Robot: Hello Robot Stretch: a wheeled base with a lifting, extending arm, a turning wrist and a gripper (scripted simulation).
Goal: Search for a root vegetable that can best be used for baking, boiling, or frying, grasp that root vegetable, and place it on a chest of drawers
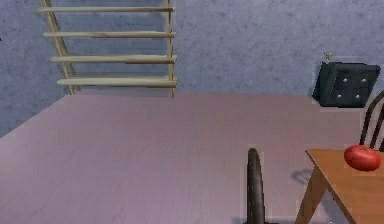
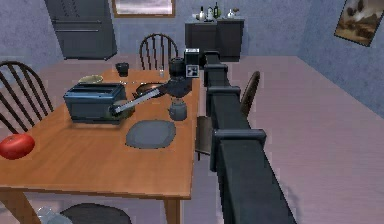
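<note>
Forward view, nearest: a dark chair back [image 1: 256,188] is rising at the bottom middle. Just right of it a wooden table [image 1: 335,192] corner is showing, with a red round fruit [image 1: 362,156] sitting on it near the right edge. A second chair [image 1: 375,118] is standing behind the table at the right edge. Farther back a dark chest [image 1: 347,83] with knobs on its front is standing by the wall. Far left, a wooden shelf [image 1: 110,50] is leaning on the wall.

Arm side view, nearest: the arm [image 2: 245,160] is reaching up from the bottom, along the table's right side. The red fruit is lying at the table's near left edge. A grey plate [image 2: 150,133] is lying mid-table and a small cup [image 2: 178,111] is standing just right of it. The gripper [image 2: 128,107] is hanging above the table with its fingers pointing left at a blue-grey toaster [image 2: 90,102]. With the toaster right behind it, I cannot tell whether it is holding anything. Beyond it a dark pan [image 2: 150,89] is sitting. Farther left are a tan lump [image 2: 92,79] and a dark mug [image 2: 122,69]. I cannot tell whether the lump is the root vegetable. At the far wall a dark cabinet [image 2: 215,38] is carrying bottles [image 2: 215,13].
</note>
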